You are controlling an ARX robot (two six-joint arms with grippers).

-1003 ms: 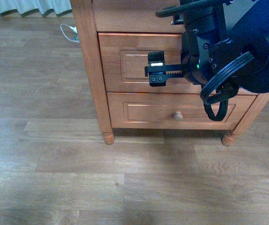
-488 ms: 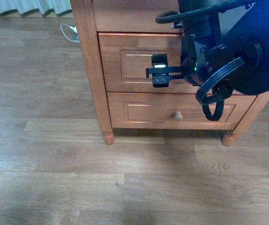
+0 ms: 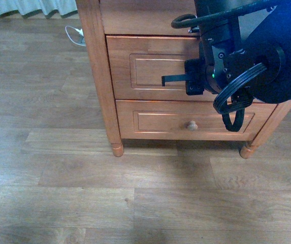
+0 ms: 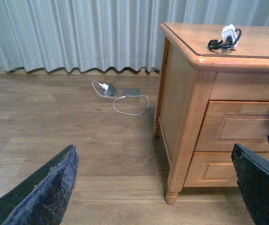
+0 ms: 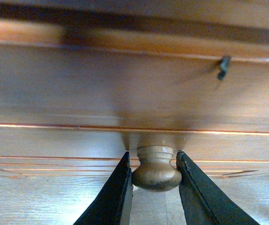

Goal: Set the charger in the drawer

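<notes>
The charger (image 4: 226,37), a white plug block with a looped black cable, lies on top of the wooden nightstand (image 4: 183,108). It shows only in the left wrist view. The drawer (image 3: 145,66) is the taller upper one and its front sits flush in the cabinet. My right gripper (image 5: 152,161) is shut on the drawer's round pale knob (image 5: 156,173), one finger on each side. In the front view my right gripper (image 3: 193,77) hides the knob. My left gripper (image 4: 155,187) is open and empty, held up high, out in front of the nightstand.
A shorter drawer with a smaller knob (image 3: 192,125) sits below. A white cord with a pale plug (image 4: 120,96) lies on the wood floor by the curtain (image 4: 78,33). The nightstand's front leg (image 3: 117,148) stands well away from the left gripper.
The right gripper's visible finger has slid right along its rail and closed on the knob. The drawer front has not moved.
</notes>
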